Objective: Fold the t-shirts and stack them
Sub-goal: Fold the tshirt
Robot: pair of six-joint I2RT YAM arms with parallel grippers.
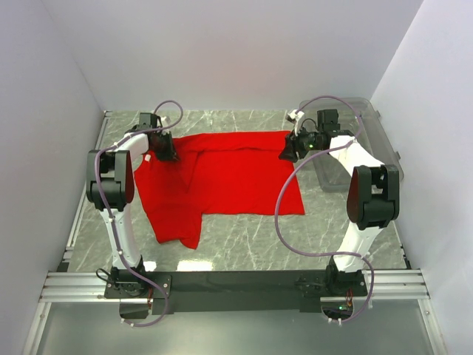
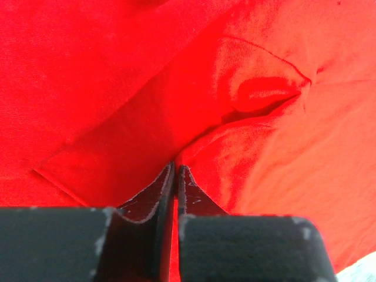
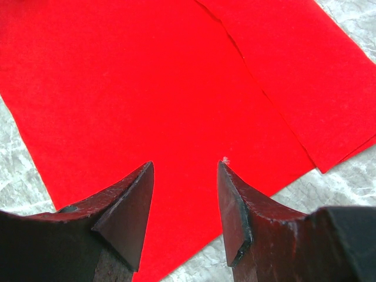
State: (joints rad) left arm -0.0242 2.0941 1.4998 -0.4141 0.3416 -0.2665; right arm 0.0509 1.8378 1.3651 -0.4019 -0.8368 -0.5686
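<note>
Closest in, at the bottom of the overhead view, sits the black rail (image 1: pixel 236 281) that carries both arm bases, with bare marbled worktop (image 1: pixel 251 244) just beyond it. Past that strip lies the red t-shirt (image 1: pixel 236 177), spread out between the two hands. One loose flap trails toward the bases on the left hand's side, and the far edge appears to be turned over in a narrow band.

At the shirt's far corner the left hand (image 2: pixel 176 167) is clenched. Its fingers are pressed almost together with a sliver of red showing in the slit, and a puckered ridge of cloth rises just ahead of the tips. It seems to be pinching fabric, though how much is caught is hard to judge from so close.

The right hand (image 3: pixel 185 163) is released, jaws apart, over the shirt's opposite edge. The cloth lies flat beneath and ahead of its tips, and nothing is between them.

Beyond the right hand, to its outer side, stands a clear plastic bin (image 1: pixel 369 118) with no red cloth showing in it.

By my reading the job is barely begun. At most one edge is turned over, the shirt is far from a compact packet, and nothing has been stacked. The main folds and the placing all remain to be done.
</note>
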